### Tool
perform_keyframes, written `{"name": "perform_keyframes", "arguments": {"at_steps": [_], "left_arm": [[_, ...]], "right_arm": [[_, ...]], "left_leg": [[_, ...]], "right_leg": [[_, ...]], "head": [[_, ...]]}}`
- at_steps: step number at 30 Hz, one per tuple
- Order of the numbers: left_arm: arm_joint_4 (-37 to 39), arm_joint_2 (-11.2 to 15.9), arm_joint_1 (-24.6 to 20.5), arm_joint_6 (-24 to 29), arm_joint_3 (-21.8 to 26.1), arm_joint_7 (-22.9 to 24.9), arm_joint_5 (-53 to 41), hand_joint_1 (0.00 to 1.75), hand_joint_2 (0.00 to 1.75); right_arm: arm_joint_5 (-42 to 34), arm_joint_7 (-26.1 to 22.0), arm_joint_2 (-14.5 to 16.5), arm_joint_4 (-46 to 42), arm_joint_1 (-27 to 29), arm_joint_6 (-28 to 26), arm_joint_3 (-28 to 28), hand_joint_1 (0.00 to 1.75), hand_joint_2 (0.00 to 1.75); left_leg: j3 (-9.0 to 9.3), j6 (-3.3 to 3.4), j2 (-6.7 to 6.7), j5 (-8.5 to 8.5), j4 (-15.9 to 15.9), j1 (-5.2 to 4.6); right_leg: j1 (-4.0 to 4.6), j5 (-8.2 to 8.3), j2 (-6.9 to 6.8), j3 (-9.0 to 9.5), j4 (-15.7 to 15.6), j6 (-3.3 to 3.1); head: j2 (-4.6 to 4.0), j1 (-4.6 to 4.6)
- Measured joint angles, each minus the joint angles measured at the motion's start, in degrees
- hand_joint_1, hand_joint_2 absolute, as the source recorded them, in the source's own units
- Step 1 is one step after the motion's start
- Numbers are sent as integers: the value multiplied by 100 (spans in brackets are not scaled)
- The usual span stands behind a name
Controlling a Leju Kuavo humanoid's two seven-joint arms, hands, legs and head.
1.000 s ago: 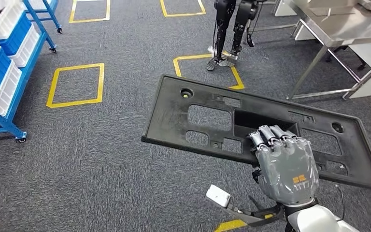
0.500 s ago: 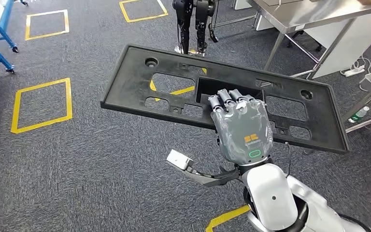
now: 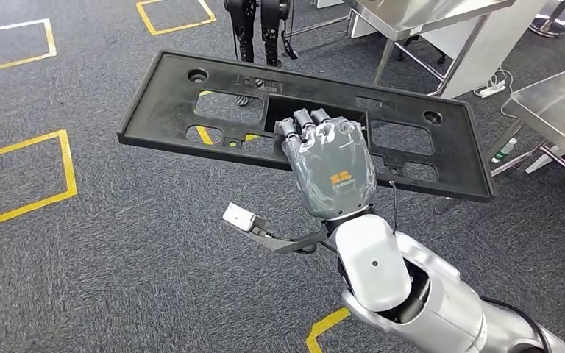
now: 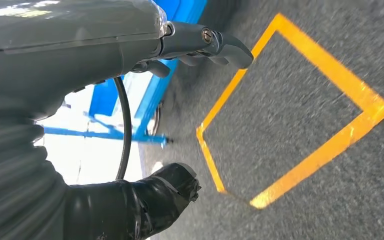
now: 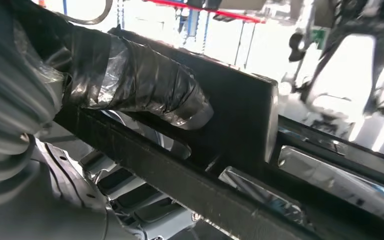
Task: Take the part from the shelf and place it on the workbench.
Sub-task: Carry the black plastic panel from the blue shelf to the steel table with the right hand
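The part [image 3: 162, 110] is a long flat black plastic panel with several cut-outs, carried level above the grey carpet in the head view. My right hand [image 3: 331, 169] grips it at the near edge of its middle cut-out, fingers curled over the rim. In the right wrist view the taped thumb [image 5: 145, 85] presses against the panel's black edge [image 5: 240, 115]. My left hand [image 4: 80, 45] hangs over the floor with its fingers [image 4: 220, 45] and thumb [image 4: 165, 190] apart and nothing between them. A steel workbench [image 3: 552, 103] stands at the right, another steel table [image 3: 427, 11] at the back.
Another robot's dark legs [image 3: 254, 29] stand on the carpet beyond the panel. Yellow taped squares [image 3: 22, 176] mark the floor at the left. A blue shelf frame [image 4: 130, 110] on casters shows in the left wrist view. A white power strip [image 3: 489, 90] lies by the back table.
The camera has turned right: the blue shelf has left the head view and the steel tables have come closer. My right hand keeps its grip on the panel.
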Motion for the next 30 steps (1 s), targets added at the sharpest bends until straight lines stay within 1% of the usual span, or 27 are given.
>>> {"name": "perform_keyframes", "arguments": {"at_steps": [1, 2, 3, 4, 6, 7, 8, 9, 10, 11, 12, 13, 14, 15, 16, 17, 18, 19, 21, 22, 23, 24, 25, 26, 27, 28, 30], "left_arm": [[3, -5, 10, -13, -61, 18, 0, 0, 175], [5, -8, 14, -21, -114, 34, 0, 0, 175], [5, -7, 14, -25, -156, 48, 0, 0, 175], [5, -6, 11, -24, -190, 55, 0, 0, 175], [8, -4, 11, -16, -247, 68, 0, 0, 175], [10, 2, 19, -5, -269, 77, 0, 0, 175], [12, 9, 30, 12, -282, 89, 1, 0, 175], [12, 17, 42, 43, -287, 102, 2, 0, 175], [12, 22, 56, 83, -289, 110, 5, 0, 175], [12, 19, 67, 131, -289, 104, 9, 0, 175], [12, 13, 76, 188, -288, 72, 16, 0, 175], [13, 7, 86, 245, -284, 18, 24, 0, 175], [16, 5, 95, 297, -274, -47, 33, 0, 175], [21, 12, 98, 341, -260, -105, 42, 0, 175], [26, 23, 93, 372, -243, -143, 48, 0, 175], [30, 34, 82, 388, -226, -164, 52, 0, 175], [32, 44, 64, 398, -215, -175, 54, 0, 175], [32, 49, 49, 403, -205, -181, 55, 0, 175], [32, 55, 36, 408, -186, -186, 55, 0, 175], [32, 58, 36, 410, -171, -186, 55, 0, 175], [32, 61, 37, 412, -153, -186, 55, 0, 175], [32, 62, 37, 412, -137, -186, 56, 0, 175], [32, 64, 35, 412, -125, -186, 58, 0, 175], [32, 67, 30, 412, -115, -184, 61, 0, 175], [32, 69, 24, 411, -111, -178, 66, 0, 175], [32, 71, 16, 408, -108, -173, 70, 0, 175], [34, 67, 4, 392, -102, -164, 82, 0, 175]], "right_arm": [[0, -7, 13, 31, -33, -26, 0, 175, 175], [0, -13, 23, 58, -50, -46, 0, 175, 175], [0, -14, 27, 80, -53, -60, -1, 175, 175], [1, -5, 25, 98, -48, -67, -2, 175, 175], [2, 35, 22, 133, -44, -72, -4, 175, 175], [2, 62, 22, 145, -34, -77, -4, 175, 175], [2, 96, 20, 152, -3, -81, -4, 175, 175], [2, 137, 0, 130, 62, -88, -4, 175, 175], [2, 183, -53, 58, 167, -99, -4, 175, 175], [2, 234, -155, -81, 310, -126, -4, 175, 175], [2, 276, -315, -295, 475, -180, -4, 175, 175], [2, 304, -512, -541, 648, -256, -4, 175, 175], [3, 318, -715, -777, 808, -349, -7, 175, 175], [2, 320, -907, -991, 954, -435, -14, 175, 175], [2, 317, -1069, -1153, 1087, -502, -28, 175, 175], [2, 314, -1212, -1288, 1201, -548, -51, 175, 175], [1, 312, -1347, -1405, 1302, -570, -78, 175, 175], [1, 311, -1464, -1494, 1379, -584, -104, 175, 175], [2, 310, -1650, -1639, 1467, -588, -150, 175, 175], [2, 310, -1711, -1689, 1496, -588, -168, 175, 175], [2, 309, -1756, -1732, 1523, -588, -181, 175, 175], [2, 308, -1791, -1763, 1554, -587, -189, 175, 175], [2, 305, -1819, -1784, 1584, -586, -192, 175, 175], [1, 301, -1843, -1799, 1605, -585, -196, 175, 175], [1, 297, -1864, -1805, 1617, -585, -202, 175, 175], [1, 292, -1876, -1808, 1619, -593, -212, 175, 175], [2, 279, -1893, -1816, 1624, -642, -247, 175, 175]], "left_leg": [[4, -18, 62, -9, -4, -3], [14, -37, 133, -16, -11, -9], [25, -57, 202, -34, -23, -15], [43, -80, 188, -67, -4, -15], [-58, -121, -38, -266, 291, -3], [-194, -141, -200, -419, 605, 21], [-383, -162, -298, -575, 974, 38], [-553, -188, -341, -666, 1285, 54], [-656, -213, -355, -658, 1439, 70], [-661, -238, -359, -537, 1382, 88], [-563, -266, -377, -326, 1115, 111], [-417, -305, -462, -139, 775, 140], [-270, -331, -587, -19, 455, 163], [-174, -329, -693, 27, 255, 178], [-135, -309, -770, -3, 181, 176], [-128, -261, -769, -28, 169, 160], [-133, -208, -705, -31, 178, 157], [-125, -171, -643, -31, 169, 154], [-109, -90, -510, -32, 150, 157], [-106, -63, -448, -39, 149, 144], [-106, -39, -384, -48, 149, 129], [-104, -26, -317, -57, 149, 113], [-98, -16, -253, -67, 149, 100], [-86, -9, -191, -78, 149, 87], [-64, -6, -133, -92, 149, 77], [-37, -7, -82, -109, 148, 68], [10, -21, 14, -137, 137, 54]], "right_leg": [[40, -10, -60, 44, -116, -36], [57, -18, -27, 50, -151, -52], [42, -2, 46, 74, -193, -65], [16, 21, 113, 114, -252, -70], [-51, 73, 234, 196, -368, -91], [-64, 82, 295, 209, -388, -97], [-74, 85, 368, 210, -390, -108], [-81, 82, 448, 211, -384, -109], [-92, 73, 529, 215, -373, -96], [-110, 54, 607, 223, -351, -68], [-137, 22, 675, 231, -314, -27], [-163, -23, 731, 230, -261, 26], [-179, -70, 787, 208, -185, 81], [-187, -104, 839, 172, -123, 130], [-189, -121, 890, 135, -82, 168], [-193, -118, 946, 105, -64, 198], [-203, -111, 1000, 89, -68, 221], [-208, -126, 985, 76, -45, 242], [-202, -297, 763, -65, 245, 283], [-198, -454, 605, -210, 548, 299], [-200, -627, 498, -402, 927, 312], [-207, -753, 452, -582, 1277, 317], [-211, -788, 433, -697, 1492, 313], [-210, -710, 423, -707, 1500, 297], [-201, -536, 403, -601, 1283, 267], [-177, -319, 345, -407, 906, 219], [-72, -90, 60, -52, 214, 100]], "head": [[0, 1], [0, 2], [1, 2], [0, 3], [1, 0], [0, 0], [0, -2], [-1, -2], [-1, -3], [-1, -3], [-1, -3], [-1, -2], [-1, -6], [0, -9], [0, -11], [0, -14], [1, -13], [0, -10], [0, -7], [-1, -4], [-1, -4], [-1, -4], [-1, -4], [-1, -4], [-1, -4], [-1, -4], [0, -4]]}}
